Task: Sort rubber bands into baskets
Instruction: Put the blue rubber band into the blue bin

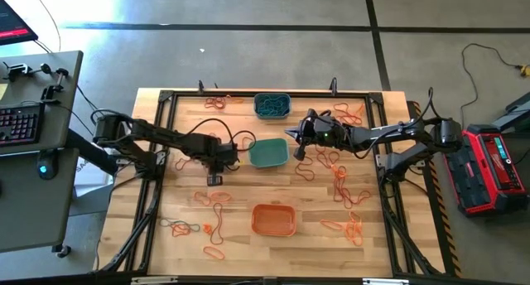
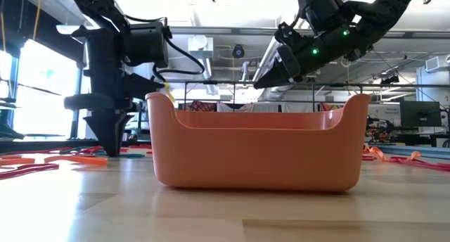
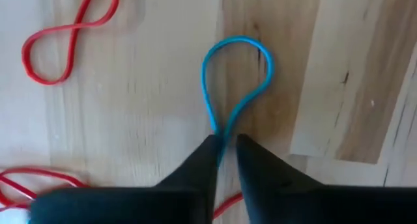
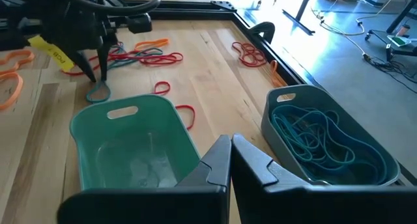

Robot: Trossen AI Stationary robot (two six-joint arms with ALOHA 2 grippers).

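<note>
Left gripper [image 3: 225,149] is pinching a blue rubber band [image 3: 236,81] against the table [image 3: 150,107]; right gripper [image 4: 230,160], closed and empty, is hovering beside the teal basket [image 4: 130,142].

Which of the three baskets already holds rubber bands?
The grey-blue basket at the table's far edge: blue-teal bands fill it. The teal-green basket looks empty; the orange basket's inside shows none.

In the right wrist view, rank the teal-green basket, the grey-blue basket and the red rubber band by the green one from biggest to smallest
1-2. teal-green basket and grey-blue basket: look alike in size, so no ranking.
3. red rubber band: far smaller.
</note>
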